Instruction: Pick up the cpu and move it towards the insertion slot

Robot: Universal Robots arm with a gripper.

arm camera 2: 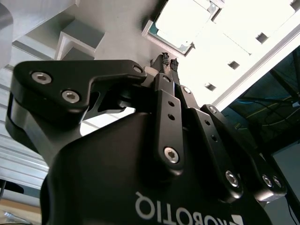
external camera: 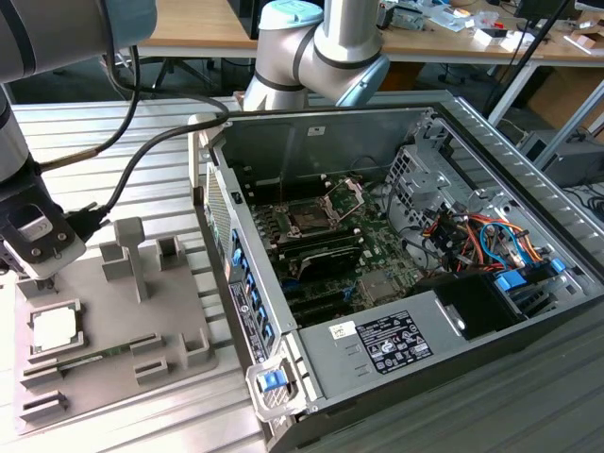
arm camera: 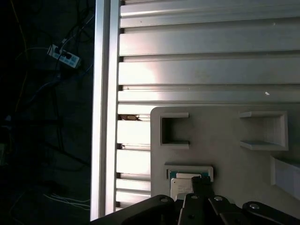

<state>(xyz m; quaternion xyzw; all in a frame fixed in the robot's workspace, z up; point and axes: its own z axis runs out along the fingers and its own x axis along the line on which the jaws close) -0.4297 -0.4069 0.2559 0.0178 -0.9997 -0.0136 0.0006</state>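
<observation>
The cpu (external camera: 54,326), a flat silvery square, lies in a pocket of the grey tray (external camera: 170,321) at the exterior view's left. My gripper (external camera: 26,274) hangs just above and behind it, not touching. In the second wrist view the fingertips (arm camera 2: 164,60) sit together, shut on nothing, a little short of the cpu (arm camera 2: 180,23). In the first wrist view the gripper (arm camera: 200,183) partly overlaps the cpu (arm camera: 183,186). The insertion slot (external camera: 310,219), a dark square socket with its metal bracket raised, sits inside the open computer case at the exterior view's middle.
The open computer case (external camera: 425,311) stands to the exterior view's right of the tray, its side wall (external camera: 231,274) between tray and socket. Grey posts (external camera: 130,250) rise from the tray. The slatted metal table (arm camera: 206,61) ends at an edge (arm camera: 101,117).
</observation>
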